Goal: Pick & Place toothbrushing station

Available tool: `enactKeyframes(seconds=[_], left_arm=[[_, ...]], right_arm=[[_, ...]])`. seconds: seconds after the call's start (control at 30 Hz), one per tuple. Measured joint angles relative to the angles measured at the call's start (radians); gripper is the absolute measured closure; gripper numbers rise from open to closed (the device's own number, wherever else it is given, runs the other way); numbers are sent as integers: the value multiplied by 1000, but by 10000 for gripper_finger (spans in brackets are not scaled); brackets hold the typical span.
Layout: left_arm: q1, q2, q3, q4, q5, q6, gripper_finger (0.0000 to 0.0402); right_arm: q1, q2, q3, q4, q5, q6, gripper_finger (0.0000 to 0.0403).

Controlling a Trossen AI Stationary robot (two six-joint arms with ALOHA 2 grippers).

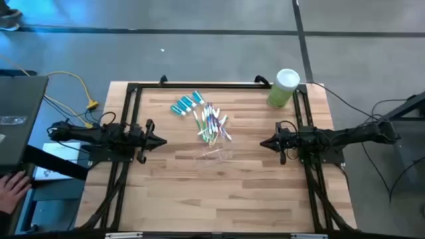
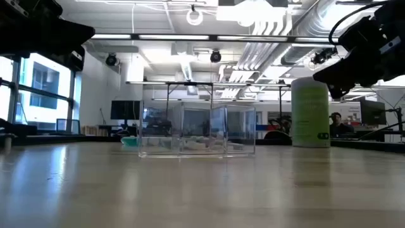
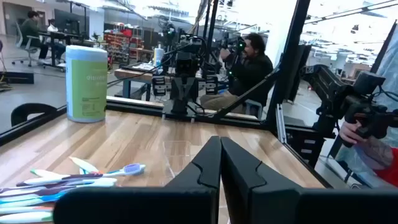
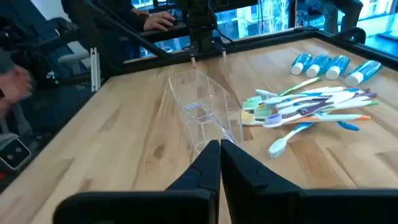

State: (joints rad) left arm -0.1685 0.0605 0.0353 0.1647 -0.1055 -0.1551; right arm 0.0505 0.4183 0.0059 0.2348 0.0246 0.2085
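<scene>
Left claw [image 1: 161,141]: pressed together, holds nothing, up over the table's left side.
Right claw [image 1: 263,143]: pressed together, holds nothing, up over the right side.
Brushes [image 1: 212,124]: in a messy pile on the table [image 1: 252,192], between the claws, toward the far edge.
Paste tubes [image 1: 186,103]: lying side by side just past the pile.
Clear box [image 1: 214,155]: near the brushes, in the middle between both claws.
Green can [image 1: 283,88]: stands at the far right corner, white lid on.
Person's hand [image 1: 12,188]: by the left edge, off the table.
</scene>
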Motion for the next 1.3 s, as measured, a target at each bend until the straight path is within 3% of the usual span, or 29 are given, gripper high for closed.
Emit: enactKeyframes(seconds=[0.5,0.67,0.83,0.93,1.3], left_arm=[[0,0,0,5,0,-4,399],[-12,0,0,5,1,-95,399],[-13,0,0,14,1,-20,399],[-12,0,0,14,0,16,399],[-12,53,0,16,-57,33,398]], right_arm=[[0,0,0,4,2,-127,398],[0,0,2,85,0,-127,398],[0,4,72,68,-1,-135,398],[0,53,148,8,6,-135,398],[0,348,376,-174,187,-131,398]])
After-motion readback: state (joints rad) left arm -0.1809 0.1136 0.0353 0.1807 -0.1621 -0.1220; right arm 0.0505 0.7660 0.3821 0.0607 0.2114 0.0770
